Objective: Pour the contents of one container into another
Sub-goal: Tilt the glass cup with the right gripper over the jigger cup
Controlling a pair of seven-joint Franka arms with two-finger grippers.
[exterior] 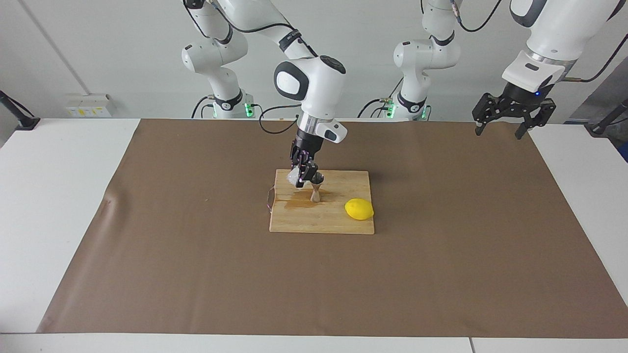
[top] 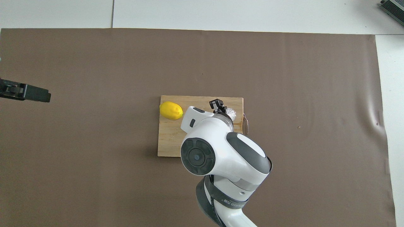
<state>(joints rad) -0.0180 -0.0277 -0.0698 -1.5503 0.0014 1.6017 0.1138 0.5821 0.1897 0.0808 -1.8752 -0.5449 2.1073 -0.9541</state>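
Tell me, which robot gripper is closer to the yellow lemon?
The right one. The right gripper holds the whitish cup over the cutting board, by the steel jigger, close to the lemon. The left gripper waits, open, over the left arm's end of the table.

One cup (exterior: 296, 177), one jigger (exterior: 316, 192), one lemon (exterior: 358, 209), one cutting board (exterior: 324, 223).
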